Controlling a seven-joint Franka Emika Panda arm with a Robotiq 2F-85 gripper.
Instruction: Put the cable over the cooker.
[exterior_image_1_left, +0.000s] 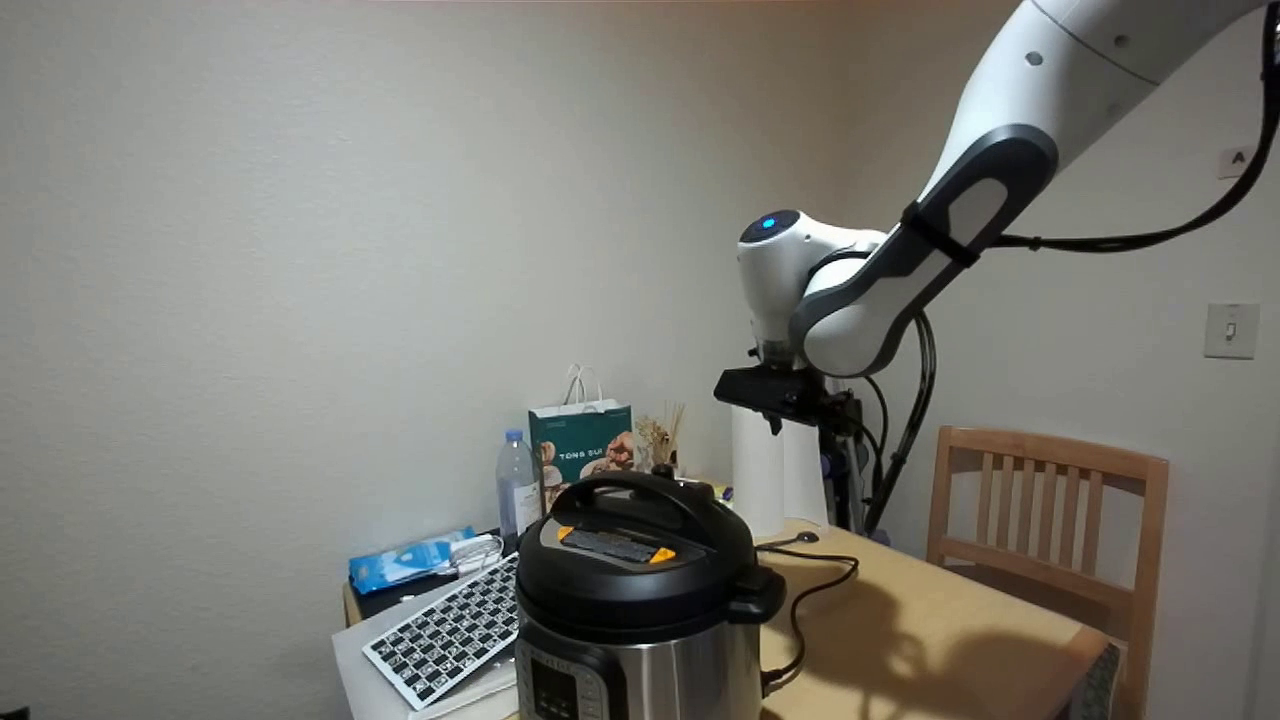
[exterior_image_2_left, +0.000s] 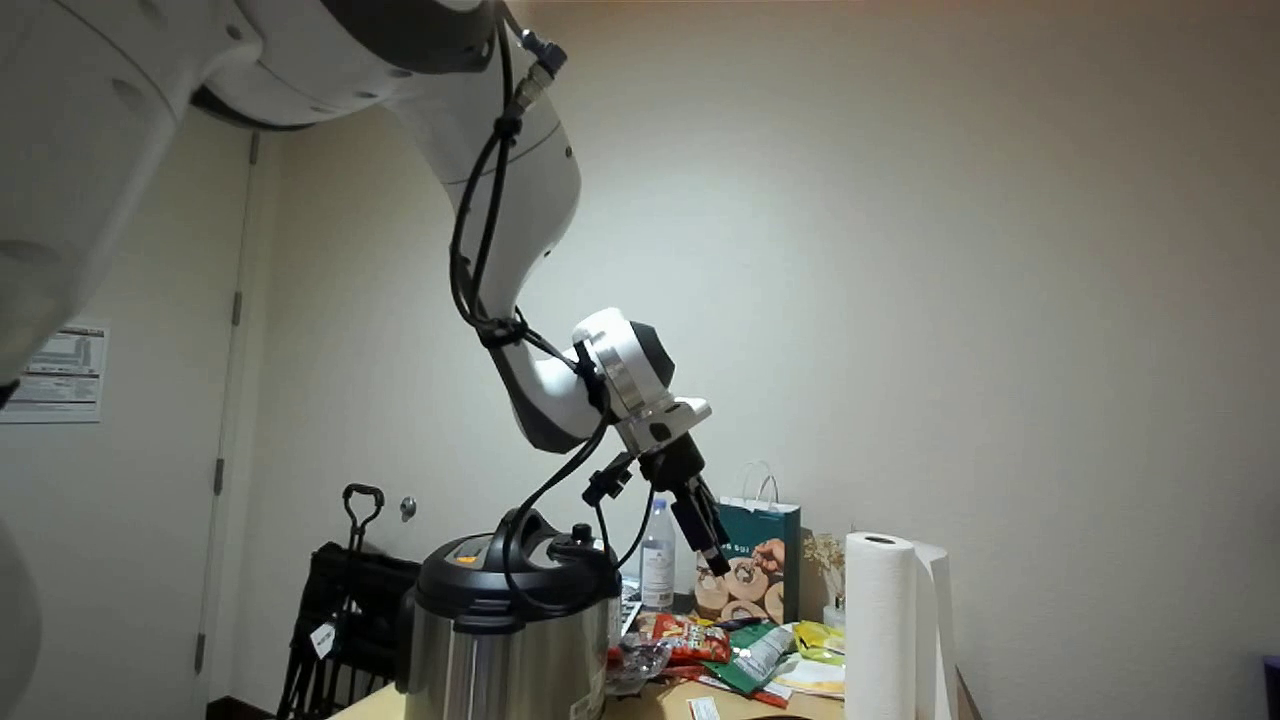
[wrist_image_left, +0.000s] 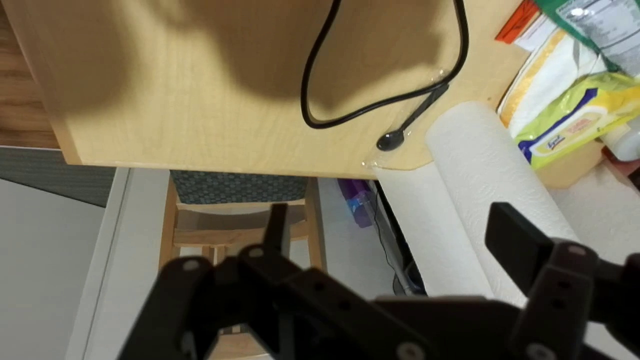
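lying loose on the table (wrist_image_left: 175, 125), the black cable (wrist_image_left: 320, 124) makes a wide bend beside the cooker (exterior_image_1_left: 640, 600); in an exterior view one end meets the cooker's side low down, the other run goes out of sight behind it. gripper (wrist_image_left: 392, 225) hangs above the table, jaws wide apart, nothing held, well clear of the cable. handling, my guess: light, thin, bendy, probably smooth — not fragile, but springy enough to keep its curves and slip off a rounded top. best hold: the outer bend, on the bare stretch away from the wrapped spoon (wrist_image_left: 390, 140), closing across the cable, not along it. that loop gives the most free length to drape. sits flat, so go in low, nearly down to the table. lift with slack — a hard tug would pull at the cooker end, and the cooker looks heavy enough not to follow.
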